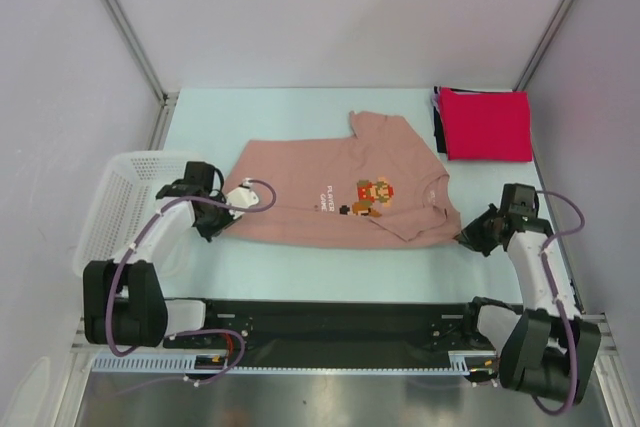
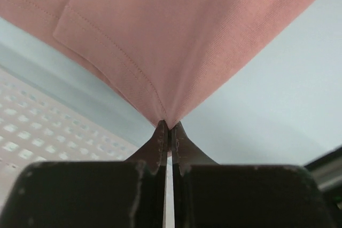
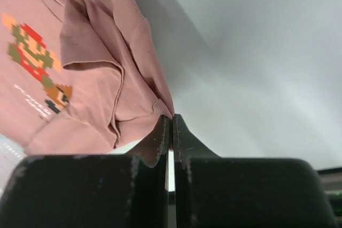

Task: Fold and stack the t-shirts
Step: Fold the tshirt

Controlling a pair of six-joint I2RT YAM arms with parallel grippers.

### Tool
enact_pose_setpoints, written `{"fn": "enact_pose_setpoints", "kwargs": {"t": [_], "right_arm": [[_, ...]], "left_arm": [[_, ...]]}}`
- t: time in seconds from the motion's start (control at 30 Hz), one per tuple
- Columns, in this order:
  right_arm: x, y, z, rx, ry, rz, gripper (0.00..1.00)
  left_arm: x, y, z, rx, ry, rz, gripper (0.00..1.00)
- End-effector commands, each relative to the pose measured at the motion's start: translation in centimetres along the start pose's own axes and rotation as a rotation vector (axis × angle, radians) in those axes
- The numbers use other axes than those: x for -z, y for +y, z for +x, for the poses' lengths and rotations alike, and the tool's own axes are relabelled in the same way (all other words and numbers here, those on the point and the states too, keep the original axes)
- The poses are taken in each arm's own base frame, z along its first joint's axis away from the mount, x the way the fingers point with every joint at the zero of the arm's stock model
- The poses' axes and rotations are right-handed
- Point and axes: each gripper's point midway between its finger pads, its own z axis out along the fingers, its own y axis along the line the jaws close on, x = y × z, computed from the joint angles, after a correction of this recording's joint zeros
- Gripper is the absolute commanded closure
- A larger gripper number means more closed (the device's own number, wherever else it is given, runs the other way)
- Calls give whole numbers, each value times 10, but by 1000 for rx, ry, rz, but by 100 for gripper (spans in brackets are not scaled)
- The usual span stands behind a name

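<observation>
Lying flat on the table (image 1: 300, 269), the pink t-shirt (image 1: 320, 202) runs lengthwise left to right, hem leftward, neck rightward. The left gripper (image 2: 169, 127) is pinched closed on a hem corner; the right gripper (image 3: 170, 118) is clamped tight on the bunched shoulder edge.

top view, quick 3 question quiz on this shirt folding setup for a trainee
1. True or false: the left end effector is shut on a corner of the dusty-pink cloth t-shirt.
2. In the top view, where does the folded bright red cloth shirt lie? A near left, B far right, C centre.
3. Which arm is nearer the white plastic lattice basket?
Key: 1 true; 2 B; 3 left.
</observation>
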Motion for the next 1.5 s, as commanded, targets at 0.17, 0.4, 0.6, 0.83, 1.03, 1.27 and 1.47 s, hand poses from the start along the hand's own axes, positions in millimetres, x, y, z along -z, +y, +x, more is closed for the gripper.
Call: {"fn": "enact_pose_setpoints", "kwargs": {"t": [0.17,0.4,0.6,0.83,1.03,1.27,1.47], "right_arm": [[42,-18,17,-206,-92,43,100],[73,-34,-12,-229,-284,150,41],[137,76,-93,18,-580,-281,34],[97,193,-144,380,-481,-404,36],[10,264,-136,715,-301,-293,38],[-102,294,-147,811,-183,-179,34],[-169,310,-155,861,-129,-167,28]], "left_arm": [[21,-48,34,-23,118,162,100],[35,-18,12,-37,81,102,32],[86,66,-84,149,-239,-82,22],[55,164,-149,396,-371,-205,44],[2,183,-173,453,-343,-80,43],[-50,180,-184,392,-279,-72,37],[-77,177,-186,373,-276,-22,37]]}}
